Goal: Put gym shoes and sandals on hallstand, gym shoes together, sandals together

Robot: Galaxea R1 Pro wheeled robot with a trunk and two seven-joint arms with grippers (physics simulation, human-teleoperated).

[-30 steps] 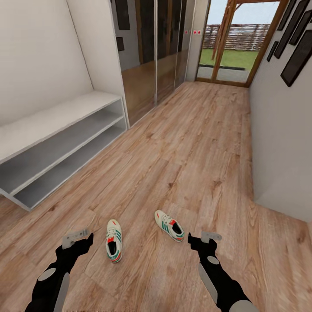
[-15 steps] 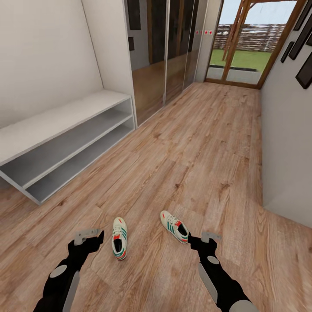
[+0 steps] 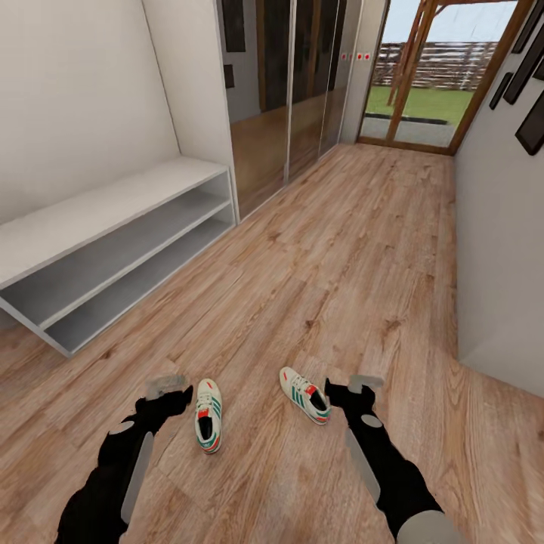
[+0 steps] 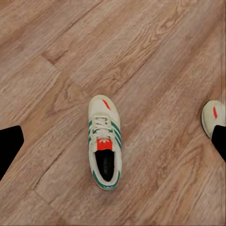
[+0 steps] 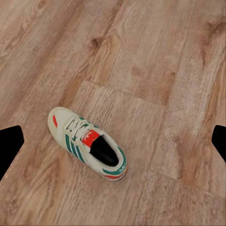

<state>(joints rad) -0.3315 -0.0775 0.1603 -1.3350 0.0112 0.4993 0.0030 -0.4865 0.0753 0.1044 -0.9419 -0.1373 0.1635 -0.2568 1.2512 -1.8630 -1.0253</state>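
Observation:
Two white gym shoes with teal stripes lie on the wood corridor floor [image 3: 340,249], toes pointing away from me. The left shoe [image 3: 208,416] lies just right of my left gripper [image 3: 168,391], which hovers above the floor. In the left wrist view this shoe [image 4: 105,141] lies between the wide-apart black fingers [image 4: 9,147]. The right shoe [image 3: 304,394] lies just left of my right gripper [image 3: 355,387]. In the right wrist view it [image 5: 88,143] lies below and between the spread fingers [image 5: 9,141]. Both grippers are open and hold nothing. The white hallstand [image 3: 98,198] stands along the left wall. The sandals are out of view.
Mirrored wardrobe doors [image 3: 287,91] follow the hallstand on the left. A white wall [image 3: 499,249] juts in on the right, with dark picture frames [image 3: 533,113] above. A glass door [image 3: 423,75] at the far end shows a garden.
The view first shifted as the camera moved. Since then both arms have reached forward, bringing each gripper closer beside its shoe. The shoes have not moved.

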